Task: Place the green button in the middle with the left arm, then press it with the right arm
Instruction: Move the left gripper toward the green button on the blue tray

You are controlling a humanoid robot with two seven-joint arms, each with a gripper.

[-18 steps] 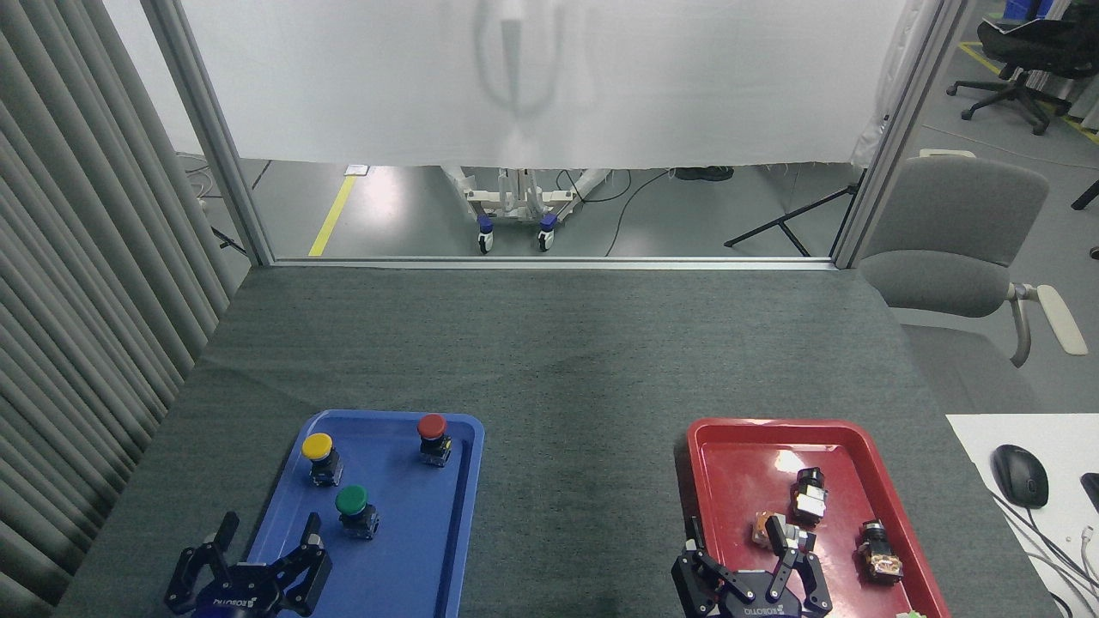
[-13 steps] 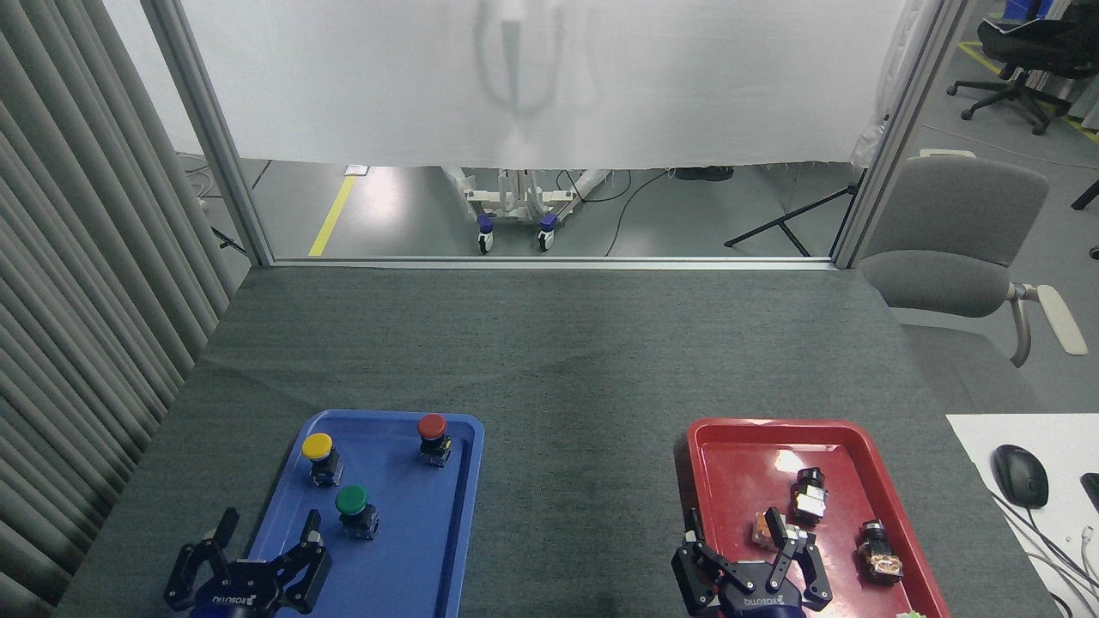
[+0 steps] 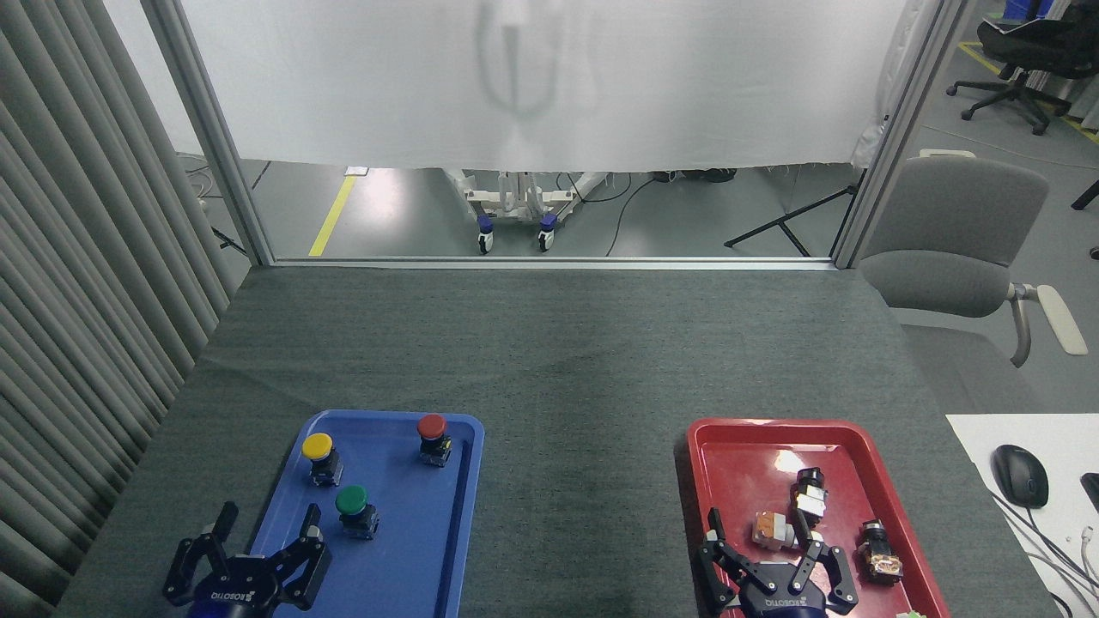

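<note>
The green button (image 3: 351,501) stands upright in the blue tray (image 3: 446,532), lower left of the frame, below and between the yellow button (image 3: 317,447) and the red button (image 3: 431,427). Nothing is touching it. My left tool (image 3: 264,539) hangs at the bottom left edge over the tray's near corner, fingers spread wide, its right finger just beside the button but clear of it. The middle (image 3: 584,481), the bare grey cloth of the worktop between the two trays, has nothing on it.

So I judge the task barely begun: the pick has not happened, and the carry to the centre, the release and the press all remain. My right tool (image 3: 762,542) sits at the bottom right over the red tray (image 3: 738,438), fingers spread and holding nothing, near the small dark parts lying there. It will have to swing toward the centre once the button is placed.
</note>
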